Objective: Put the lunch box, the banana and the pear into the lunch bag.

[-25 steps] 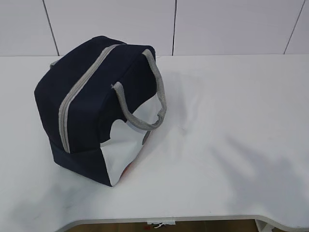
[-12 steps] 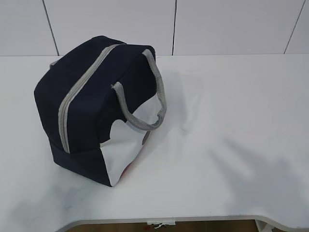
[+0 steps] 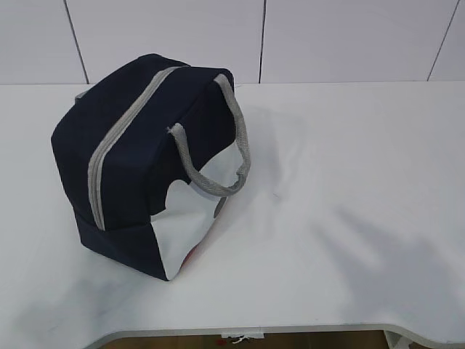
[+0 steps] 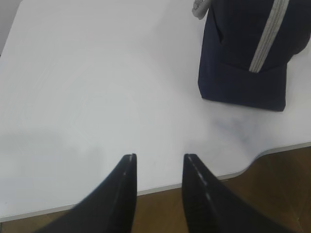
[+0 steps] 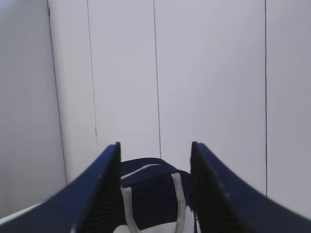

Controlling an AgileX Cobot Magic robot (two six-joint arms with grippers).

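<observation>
left hand (image 4: 158, 158): hanging partly open over counter (image 4: 97, 97) edge, holding nothing | right hand (image 5: 154, 145): standing open, empty, facing wall | lunch bag (image 3: 145, 160): sitting zipped on counter left side | change: bag position is matching earlier frames.

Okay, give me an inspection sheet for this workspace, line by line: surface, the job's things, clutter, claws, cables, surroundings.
Surface: white table, bare to the right of the bag; curved cut-out in its front edge.
Job's things: navy lunch bag stands on the left part of the table, grey zipper closed along the top, one grey handle looping over its white side panel. Lunch box, banana and pear: nothing seen.
Clutter: nothing seen.
Claws: left claw open and empty, over the table's front edge, apart from the bag. Right claw open and empty, aimed at the wall with the bag below.
Cables: nothing seen.
Surroundings: white panelled wall behind the table.
</observation>
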